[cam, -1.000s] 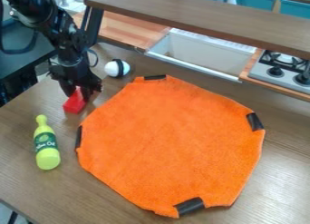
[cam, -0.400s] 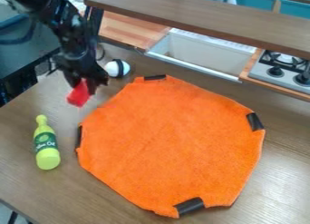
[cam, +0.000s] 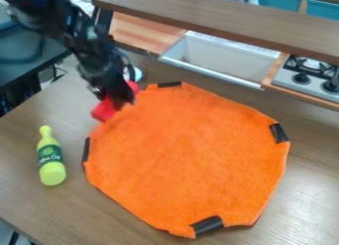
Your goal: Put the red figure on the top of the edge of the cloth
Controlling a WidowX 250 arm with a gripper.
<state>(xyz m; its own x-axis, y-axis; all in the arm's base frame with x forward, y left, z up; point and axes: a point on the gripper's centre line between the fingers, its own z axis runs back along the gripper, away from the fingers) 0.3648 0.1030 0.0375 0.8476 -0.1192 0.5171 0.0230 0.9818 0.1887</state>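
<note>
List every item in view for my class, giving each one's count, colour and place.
Cloth: one, orange, flat on the table
Strips: four, black, spaced around the cloth's edge
Figure: one, red, held near the cloth's upper-left edge
Bottle: one, yellow-green, left of the cloth
Ball: one, white where it shows, partly behind the arm
Table: one, brown, under the cloth
Shelf: one, brown, across the top
Sink: one, whitish, below the shelf
Stove: one, grey with black knobs, right edge
Bins: at least two, teal, top right
Arm: one, black, from the upper left
Claw: one, black, gripping the figure
</note>
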